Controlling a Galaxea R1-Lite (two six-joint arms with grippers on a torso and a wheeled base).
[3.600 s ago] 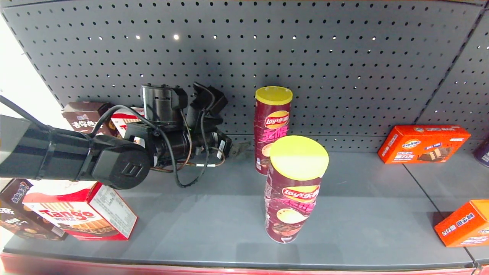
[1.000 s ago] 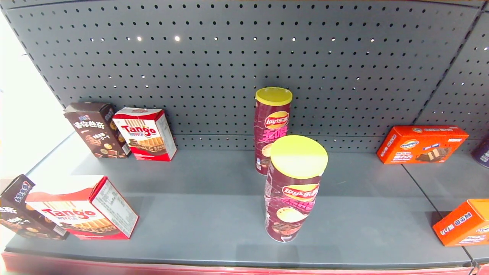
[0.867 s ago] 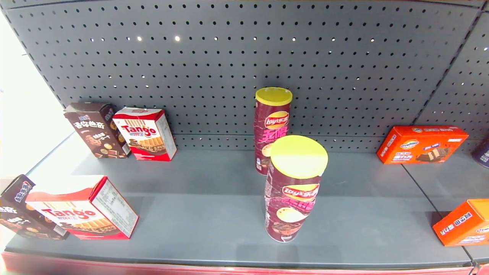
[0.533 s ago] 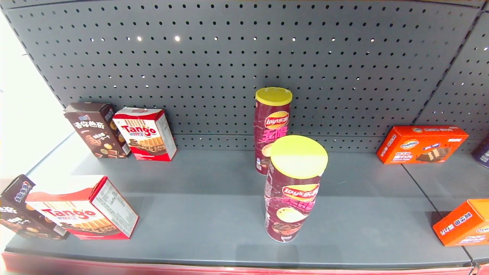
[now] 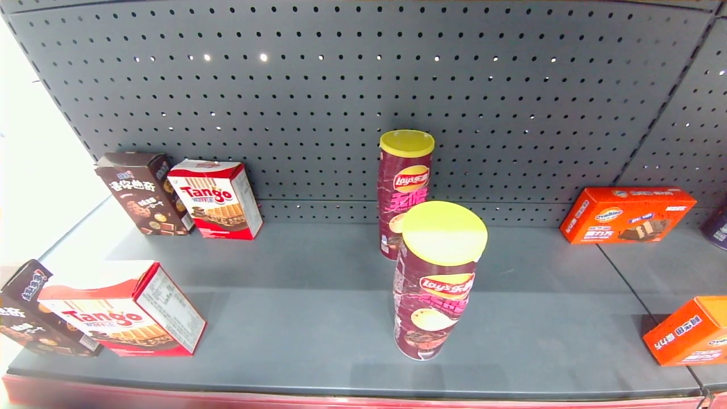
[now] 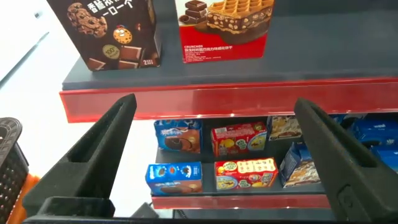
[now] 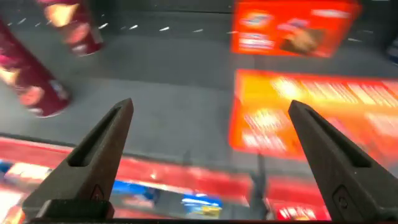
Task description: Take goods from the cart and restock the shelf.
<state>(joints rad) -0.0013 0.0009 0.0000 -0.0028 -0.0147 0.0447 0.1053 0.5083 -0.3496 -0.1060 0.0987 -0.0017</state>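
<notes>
Left gripper [image 6: 214, 106]: I am holding my fingers wide apart, gripping nothing. I am hanging off the shelf's [image 5: 318, 329] red lip, well left of the front can [image 5: 434, 301], facing the front cookie box [image 6: 106, 31] and front wafer box [image 6: 224, 28].
Right gripper [image 7: 211, 107]: I am holding these fingers wide too, empty, off the lip to the right of the front can, near the front orange box [image 7: 311, 118].
Front can: standing upright mid-shelf, label facing out, so shoppers can read it.
Rear can [image 5: 404, 193]: standing directly behind the front can, against the back panel, forming a file.
Rear boxes: a cookie box [image 5: 142, 193] and wafer box [image 5: 218, 199] are standing side by side, far left of the front can.
Rear orange box [image 5: 627, 215]: lying far right of the front can.
Judgement: with both grippers empty and clear of the shelf, I am probably about to reach in over the shelf with the right one, toward the front can. Bare deck either side of the front can is leaving room.
</notes>
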